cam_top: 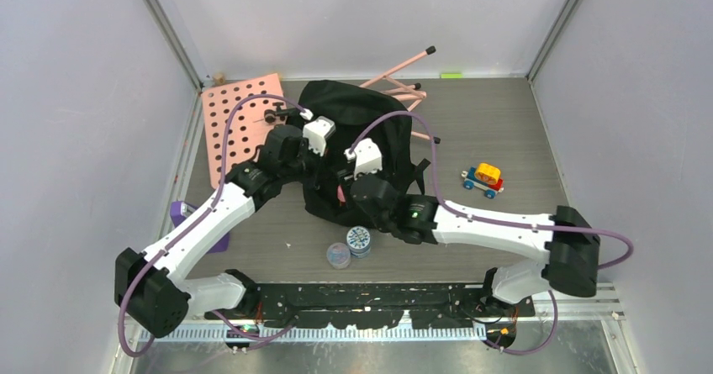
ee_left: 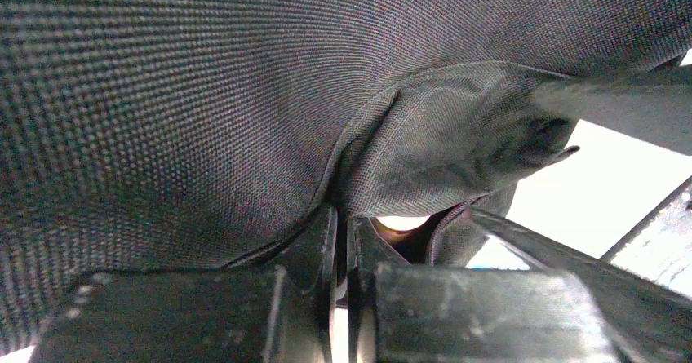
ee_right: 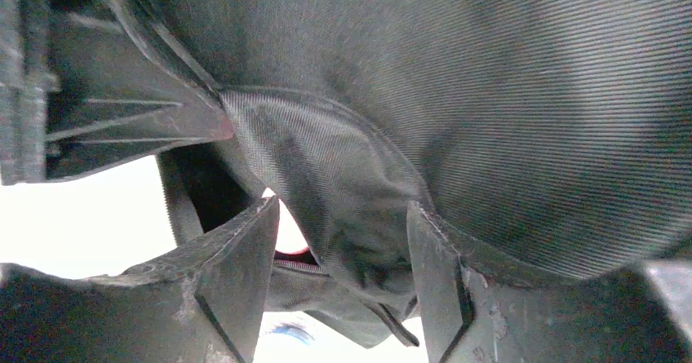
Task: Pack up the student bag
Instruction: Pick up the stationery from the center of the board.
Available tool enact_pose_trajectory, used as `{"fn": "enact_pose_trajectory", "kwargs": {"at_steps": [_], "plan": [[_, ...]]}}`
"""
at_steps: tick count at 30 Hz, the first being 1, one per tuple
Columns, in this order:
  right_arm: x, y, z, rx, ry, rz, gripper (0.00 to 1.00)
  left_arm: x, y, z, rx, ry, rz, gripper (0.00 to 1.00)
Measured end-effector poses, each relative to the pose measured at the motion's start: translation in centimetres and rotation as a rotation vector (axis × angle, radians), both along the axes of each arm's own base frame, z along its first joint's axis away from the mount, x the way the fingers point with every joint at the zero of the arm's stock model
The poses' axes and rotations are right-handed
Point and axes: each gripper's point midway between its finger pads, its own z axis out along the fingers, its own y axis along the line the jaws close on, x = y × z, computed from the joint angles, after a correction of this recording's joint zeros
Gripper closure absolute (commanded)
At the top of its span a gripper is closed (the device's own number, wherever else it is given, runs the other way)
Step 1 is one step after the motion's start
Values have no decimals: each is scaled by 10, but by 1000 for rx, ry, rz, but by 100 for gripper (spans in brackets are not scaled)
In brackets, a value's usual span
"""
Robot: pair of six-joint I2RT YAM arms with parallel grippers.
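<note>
The student bag [cam_top: 370, 118] is a black fabric backpack lying in the middle of the table. My left gripper [cam_top: 326, 157] is at its left side and, in the left wrist view, the gripper [ee_left: 343, 216] is shut on a fold of the bag's fabric [ee_left: 424, 143] at the fingertips. My right gripper [cam_top: 350, 186] is at the bag's near edge. In the right wrist view the gripper [ee_right: 339, 228] is open, with a hanging fold of the bag [ee_right: 326, 175] between its fingers. A small pink patch [cam_top: 340, 194] shows at the bag's near edge.
A pink pegboard [cam_top: 240, 122] lies left of the bag, and pink rods [cam_top: 404, 71] stand behind it. A toy car [cam_top: 483, 179] sits to the right. Two round tins [cam_top: 359, 239] [cam_top: 338, 255] lie in front of the bag. A purple object [cam_top: 181, 214] is under the left arm.
</note>
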Motion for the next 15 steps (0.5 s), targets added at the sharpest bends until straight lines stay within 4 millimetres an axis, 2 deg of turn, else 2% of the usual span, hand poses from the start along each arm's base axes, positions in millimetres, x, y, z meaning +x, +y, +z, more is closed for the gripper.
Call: {"fn": "enact_pose_trajectory", "kwargs": {"at_steps": [5,8,12,15], "plan": [[-12,-15,38,83,-11,25,30,-1,1,4,-3,-15,-4,100],[-22,-20,47,109,9,68,30,-1,1,5,1,-21,-9,100],[-40,-24,44,129,68,136,29,-2,2,7,-1,-27,-12,100],[-55,-26,24,136,151,151,27,-3,2,9,-4,-30,-12,100]]}}
